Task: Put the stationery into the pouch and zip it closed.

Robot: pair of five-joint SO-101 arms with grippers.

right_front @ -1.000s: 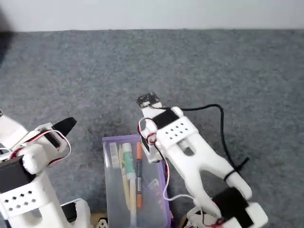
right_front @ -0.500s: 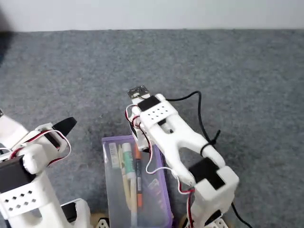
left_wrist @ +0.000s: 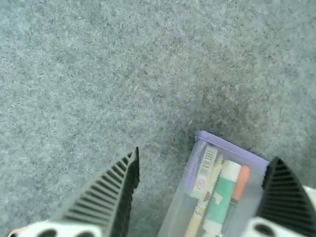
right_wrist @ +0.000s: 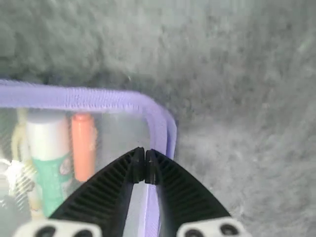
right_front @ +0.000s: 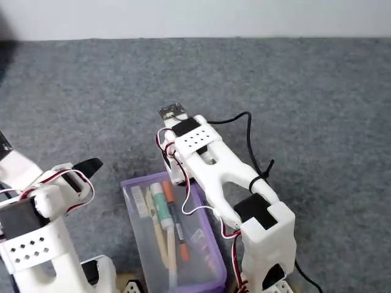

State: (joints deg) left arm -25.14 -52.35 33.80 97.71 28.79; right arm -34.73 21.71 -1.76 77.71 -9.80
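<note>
A clear pouch (right_front: 183, 244) with purple zipper trim lies at the near middle of the grey carpet. Inside it are an orange pen (right_front: 174, 223), a green-and-white marker (right_front: 160, 207) and a labelled stick (right_front: 139, 201). My right gripper (right_wrist: 144, 160) is shut, its tips pinching the purple trim (right_wrist: 158, 116) at the pouch's far right corner; whether the zipper pull is between them is hidden. My right arm (right_front: 208, 162) covers that corner from above. My left gripper (left_wrist: 205, 155) is open above the carpet, left of the pouch's (left_wrist: 217, 197) far left corner, touching nothing.
Grey carpet (right_front: 293, 91) stretches away on all sides, with a pale wall along the far edge. A black cable (right_front: 250, 140) loops off the right arm. The left arm's body (right_front: 36, 244) stands close beside the pouch's left side.
My right arm swung left and reached farther out, and the pouch's far end turned left with it, so the pouch now lies skewed. The left arm shifted slightly.
</note>
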